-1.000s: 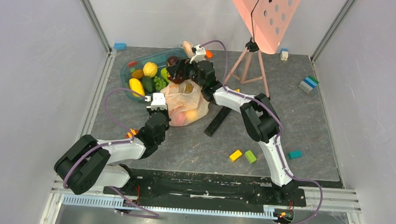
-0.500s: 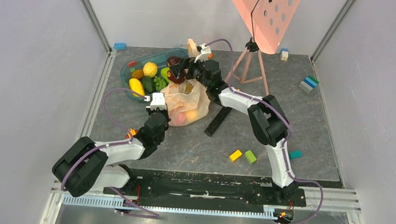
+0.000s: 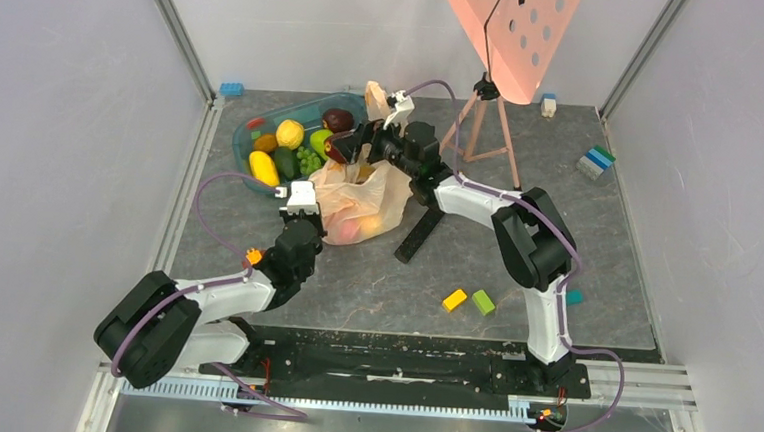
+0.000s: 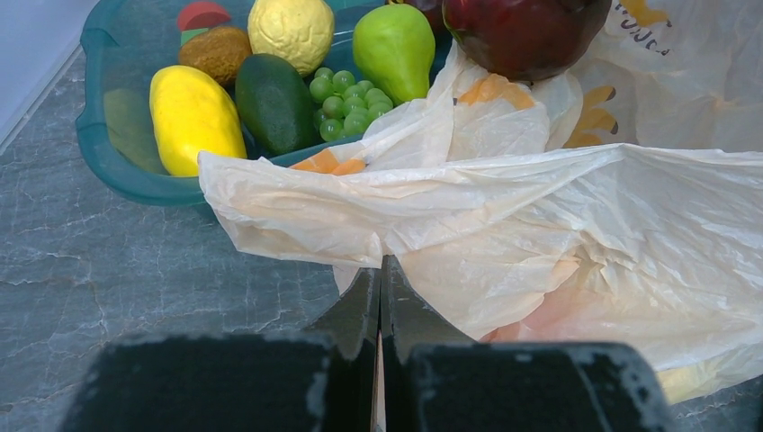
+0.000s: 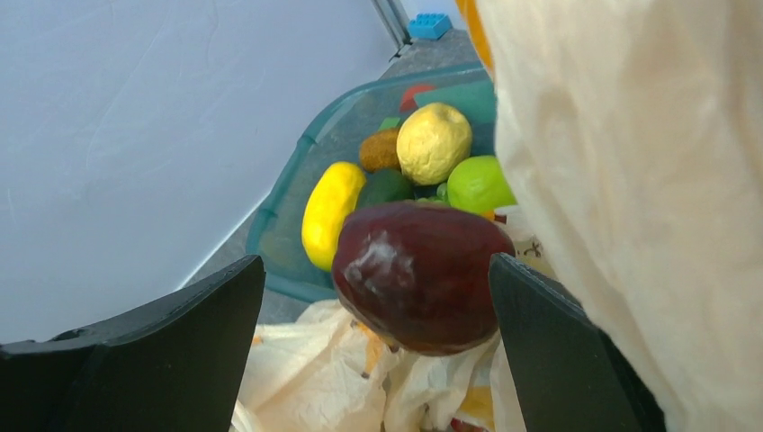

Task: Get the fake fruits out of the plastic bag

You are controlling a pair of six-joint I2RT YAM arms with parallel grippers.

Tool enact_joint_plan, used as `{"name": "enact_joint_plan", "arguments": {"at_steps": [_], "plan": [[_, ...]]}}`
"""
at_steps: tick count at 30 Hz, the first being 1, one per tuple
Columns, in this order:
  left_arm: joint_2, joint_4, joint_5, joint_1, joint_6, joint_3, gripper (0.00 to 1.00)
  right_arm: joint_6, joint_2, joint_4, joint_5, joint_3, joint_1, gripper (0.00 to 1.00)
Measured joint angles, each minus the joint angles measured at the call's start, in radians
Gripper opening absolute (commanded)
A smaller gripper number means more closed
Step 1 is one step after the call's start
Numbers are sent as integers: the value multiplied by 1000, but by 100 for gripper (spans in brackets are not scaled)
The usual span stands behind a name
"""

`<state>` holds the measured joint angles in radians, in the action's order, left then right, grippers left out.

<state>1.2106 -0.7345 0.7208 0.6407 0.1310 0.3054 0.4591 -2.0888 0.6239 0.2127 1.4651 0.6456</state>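
Observation:
The cream plastic bag (image 3: 364,200) lies crumpled by the teal tub (image 3: 241,157). My left gripper (image 3: 304,193) is shut on the bag's near edge (image 4: 381,265). My right gripper (image 3: 354,146) is open above the bag's far side. A dark maroon fruit (image 5: 423,274) sits between its spread fingers, on the bag's edge next to the tub rim; it also shows in the left wrist view (image 4: 526,31). A strip of the bag (image 5: 630,180) hangs close by the right finger. Pinkish and yellow fruits show through the bag (image 3: 357,225). The tub holds several fruits, among them a yellow one (image 3: 264,167) and green grapes (image 3: 308,159).
A pink perforated panel on a tripod (image 3: 504,33) stands behind the right arm. A black bar (image 3: 419,236) lies right of the bag. Yellow (image 3: 455,299), green (image 3: 483,302) and teal (image 3: 569,298) blocks lie near the front; more blocks (image 3: 595,161) at the right.
My right arm has drawn back slightly to the right. The maroon fruit now lies at the tub rim on the bag's edge. The left gripper keeps its hold.

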Motion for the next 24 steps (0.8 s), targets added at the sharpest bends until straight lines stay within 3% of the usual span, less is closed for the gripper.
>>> {"name": "enact_joint_plan", "arguments": {"at_steps": [7, 24], "plan": [[5, 0, -5, 0, 1, 0, 2, -64, 13, 15, 73, -69, -7, 98], [25, 0, -27, 0, 6, 0, 2, -157, -29, 75, 71, -37, 12, 98]]}}
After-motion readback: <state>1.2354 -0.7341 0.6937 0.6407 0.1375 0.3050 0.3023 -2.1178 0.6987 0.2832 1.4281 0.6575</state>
